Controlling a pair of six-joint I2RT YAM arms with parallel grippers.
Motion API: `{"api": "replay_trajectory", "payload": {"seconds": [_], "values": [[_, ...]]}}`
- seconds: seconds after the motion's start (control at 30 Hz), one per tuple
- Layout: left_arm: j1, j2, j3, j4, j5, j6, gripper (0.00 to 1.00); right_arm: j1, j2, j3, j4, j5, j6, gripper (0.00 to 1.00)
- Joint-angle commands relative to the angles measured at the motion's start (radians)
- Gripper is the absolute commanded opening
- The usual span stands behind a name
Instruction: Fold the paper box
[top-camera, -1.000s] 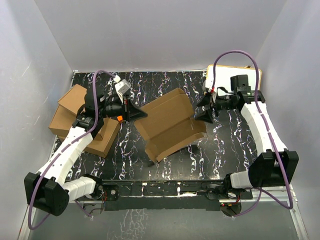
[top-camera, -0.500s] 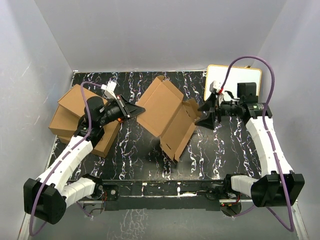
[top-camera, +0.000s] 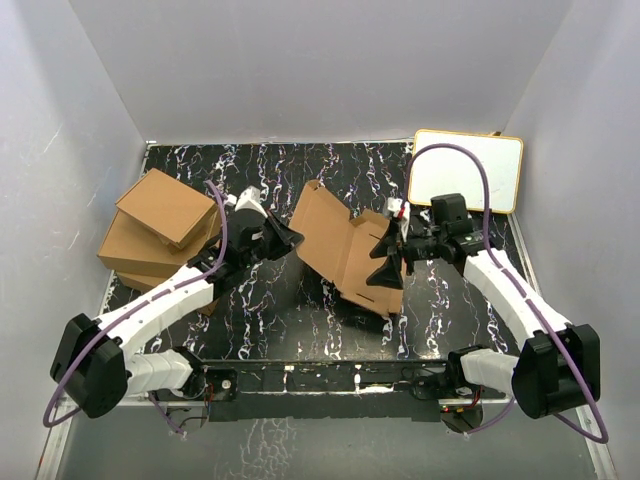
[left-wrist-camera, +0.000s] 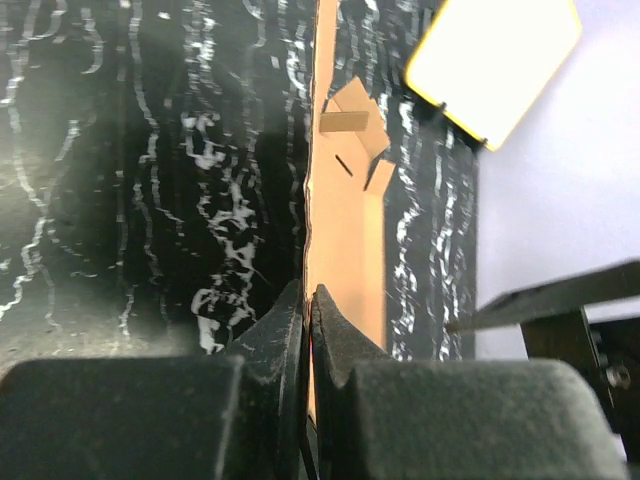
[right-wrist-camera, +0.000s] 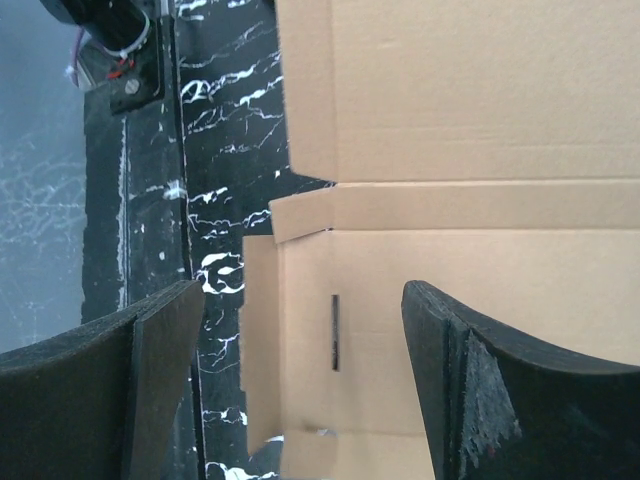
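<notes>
The left arm (top-camera: 160, 300) reaches inward, jaws clamped on an edge of the paper box (top-camera: 340, 245) at mid-surface (top-camera: 300, 320). The right arm (top-camera: 505, 285) angles in, jaws agape, holding nothing; grey walls (top-camera: 300, 70) surround.

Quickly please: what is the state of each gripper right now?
Left gripper: closed on an edge of the plain brown corrugated-cardboard paper box.
Right gripper: open, jaws wide, facing that box, holding nothing.

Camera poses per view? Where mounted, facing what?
Top external: above and behind the bases, looking down at the table; both arms show.
Left wrist: along the left gripper, shut on the paper box edge.
Right wrist: through the open right gripper, facing the paper box.
Shared: top and left wrist both show the white board.
</notes>
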Motion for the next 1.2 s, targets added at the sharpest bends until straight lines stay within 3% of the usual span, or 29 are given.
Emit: {"api": "replay_trajectory", "payload": {"seconds": [0.0, 0.23, 0.43, 0.5, 0.73, 0.97, 1.17], "values": [[-0.026, 0.003, 0.009, -0.076, -0.168, -0.017, 0.00, 0.074, -0.020, -0.058, 0.145, 0.078, 0.001, 0.87], [-0.061, 0.026, 0.033, -0.109, -0.214, -0.017, 0.00, 0.152, 0.022, -0.061, 0.216, 0.136, 0.021, 0.84], [-0.067, 0.018, 0.036, -0.089, -0.195, 0.008, 0.00, 0.161, 0.096, -0.016, 0.257, 0.177, 0.048, 0.56], [-0.068, 0.008, 0.032, -0.082, -0.197, -0.002, 0.00, 0.190, 0.114, -0.013, 0.234, 0.193, 0.010, 0.52], [-0.067, -0.018, 0.017, -0.078, -0.187, -0.068, 0.00, 0.269, 0.119, -0.050, 0.206, 0.230, -0.109, 0.53], [-0.068, -0.028, 0.022, -0.080, -0.183, -0.104, 0.00, 0.320, 0.136, -0.047, 0.183, 0.250, -0.178, 0.61], [-0.068, -0.029, 0.027, -0.090, -0.184, -0.120, 0.00, 0.341, 0.136, -0.048, 0.193, 0.269, -0.176, 0.62]]}}
